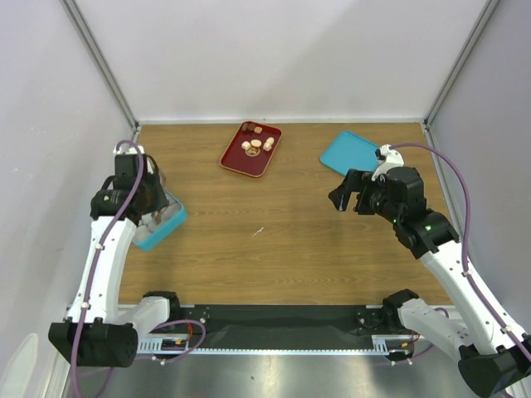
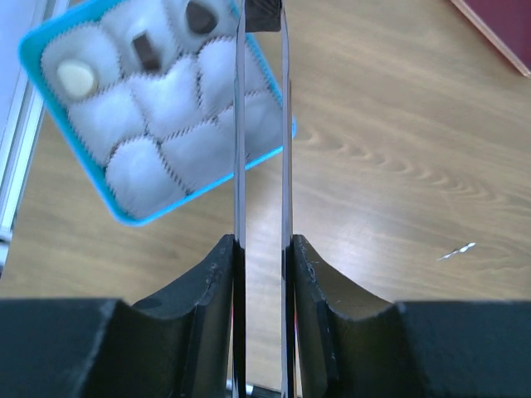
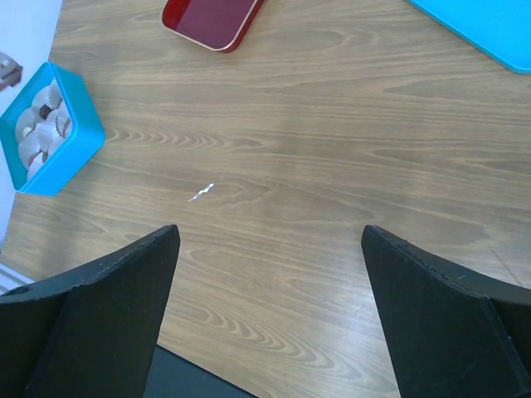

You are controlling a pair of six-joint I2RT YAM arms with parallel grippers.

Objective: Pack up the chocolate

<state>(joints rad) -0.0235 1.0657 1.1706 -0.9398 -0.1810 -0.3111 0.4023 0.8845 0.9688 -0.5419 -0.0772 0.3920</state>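
Left gripper [image 2: 263, 25] hangs over the teal box [image 2: 133, 217] at the tabletop's left edge, thin blades nipped on what looks like a dark chocolate [image 2: 265, 12]. These bits seem light and easy to scuff, so I'd pinch gently across the sides. The box's paper cups hold one pale piece and two dark. More wait on the red tray [image 1: 242, 163] by the far edge. Right gripper [image 3: 270, 240] gapes wide, holding nothing.
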